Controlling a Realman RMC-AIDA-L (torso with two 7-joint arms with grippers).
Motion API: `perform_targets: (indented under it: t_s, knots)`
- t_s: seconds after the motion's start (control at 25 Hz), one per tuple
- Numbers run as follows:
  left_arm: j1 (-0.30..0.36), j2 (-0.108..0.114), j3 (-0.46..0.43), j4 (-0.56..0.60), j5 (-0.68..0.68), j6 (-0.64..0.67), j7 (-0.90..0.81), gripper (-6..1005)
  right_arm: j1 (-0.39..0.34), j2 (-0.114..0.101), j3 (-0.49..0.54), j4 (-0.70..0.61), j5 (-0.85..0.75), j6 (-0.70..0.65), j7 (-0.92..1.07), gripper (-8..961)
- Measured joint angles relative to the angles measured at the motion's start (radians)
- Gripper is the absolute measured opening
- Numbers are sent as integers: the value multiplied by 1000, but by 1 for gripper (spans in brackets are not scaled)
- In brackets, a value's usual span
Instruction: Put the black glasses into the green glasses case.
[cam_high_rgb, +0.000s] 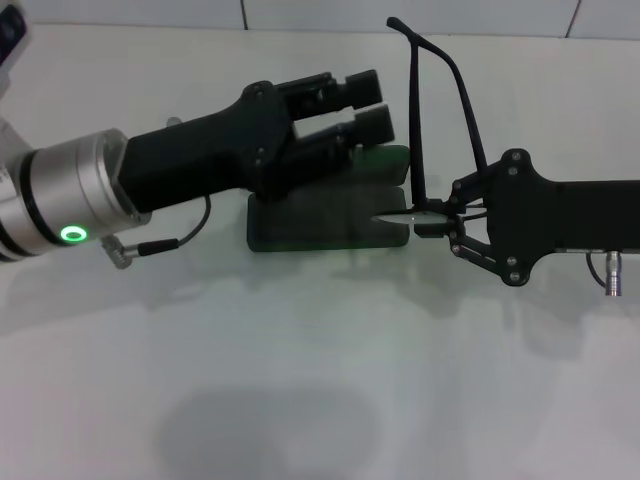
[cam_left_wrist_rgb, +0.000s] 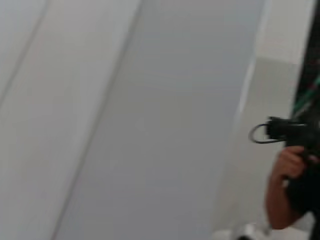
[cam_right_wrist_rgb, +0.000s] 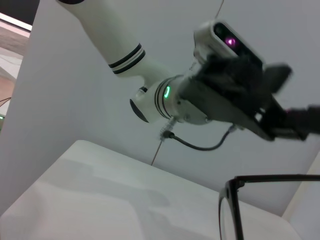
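Left end effector (cam_high_rgb: 368, 103): fingers parted, gripping nothing, poised over the green case.
Green case (cam_high_rgb: 330, 222): on the white surface (cam_high_rgb: 300, 380), mid-scene, partly hidden under the left arm.
Black glasses (cam_high_rgb: 432, 130): raised beside the case's right end, temples pointing away, front pinched low.
Right end effector (cam_high_rgb: 438, 216): clenched on the frame's front.
Handling: probably light, thin, fragile, lenses slippery; best held by the frame rim, gently.

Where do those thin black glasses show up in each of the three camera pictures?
Head view: the black glasses are right of centre, pinched in the right hand, temples pointing away, beside the green glasses case.
Left wrist view: not in it.
Right wrist view: the frame fills the lower corner.
Shared landmark: the left hand, also seen in the right wrist view.
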Motion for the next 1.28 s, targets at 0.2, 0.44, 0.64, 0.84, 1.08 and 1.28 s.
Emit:
perform_targets:
  t_s: [0.2, 0.44, 0.64, 0.84, 1.08, 1.28]
  knots:
    - [-34, -5, 8, 2, 34, 12, -32, 488, 3, 0, -11, 0, 1, -1, -1, 117]
    - [-92, -5, 8, -14, 117, -54, -147, 488, 10, 0, -46, -18, 1, -2, -3, 121]
    - [-104, -5, 9, -15, 170, -84, -186, 488, 10, 0, -59, -29, 1, -2, -14, 124]
    - [-122, -8, 10, -15, 198, -78, -209, 488, -1, 0, -66, -48, 1, -6, -28, 128]
    - [-120, -8, -2, -15, 184, -77, -218, 488, -10, 0, -72, -53, 0, -14, -43, 132]
    - [-114, -8, -2, -15, 177, -84, -216, 488, -19, 0, -66, -58, 0, -14, -52, 135]
